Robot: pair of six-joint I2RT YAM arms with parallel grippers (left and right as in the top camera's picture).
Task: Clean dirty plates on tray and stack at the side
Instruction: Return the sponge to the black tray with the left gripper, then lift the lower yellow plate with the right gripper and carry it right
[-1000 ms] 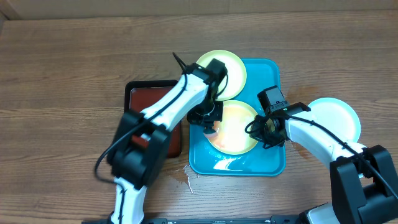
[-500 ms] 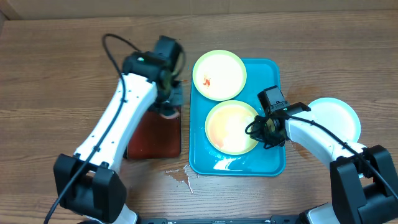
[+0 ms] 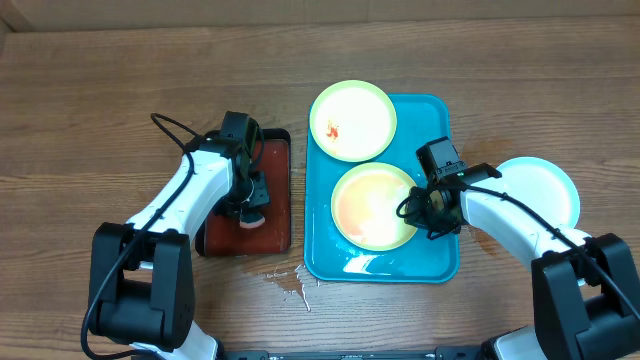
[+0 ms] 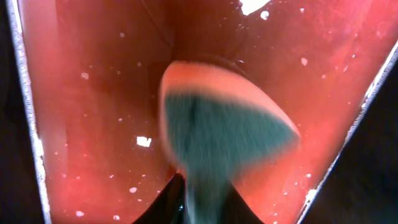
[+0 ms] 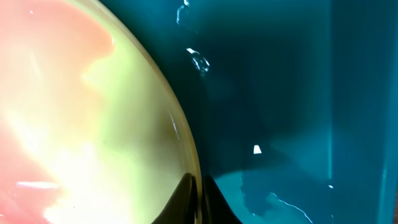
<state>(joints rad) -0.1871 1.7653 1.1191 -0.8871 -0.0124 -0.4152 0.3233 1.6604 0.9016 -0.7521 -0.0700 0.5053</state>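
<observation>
The tray point(image 3: 440, 150) lies on the wooden table point(image 3: 100, 100) and serves as the anchor. Inside it, toward its front, sits a wet plate point(image 3: 372, 205), yellow-green with an orange-pink sheen over its centre. A second yellow-green plate, the smeared plate point(image 3: 352, 120), rests across the tray's far left corner and carries a small red mark. The blue-rimmed plate point(image 3: 537, 190) sits on the table just right of the tray.

The right gripper point(image 3: 428, 212) is at the wet plate's right edge, over the tray floor; in the wrist view its fingers point(image 5: 186, 200) pinch that rim.

Left of the tray, almost touching it, is a black tray point(image 3: 278, 190) with a reddish inside. The left gripper point(image 3: 250, 212) hangs over it, clenched on a sponge point(image 4: 224, 137), blurred, its green face ringed in orange. Spilled water point(image 3: 290, 285) lies on the table by the tray's front left corner.
</observation>
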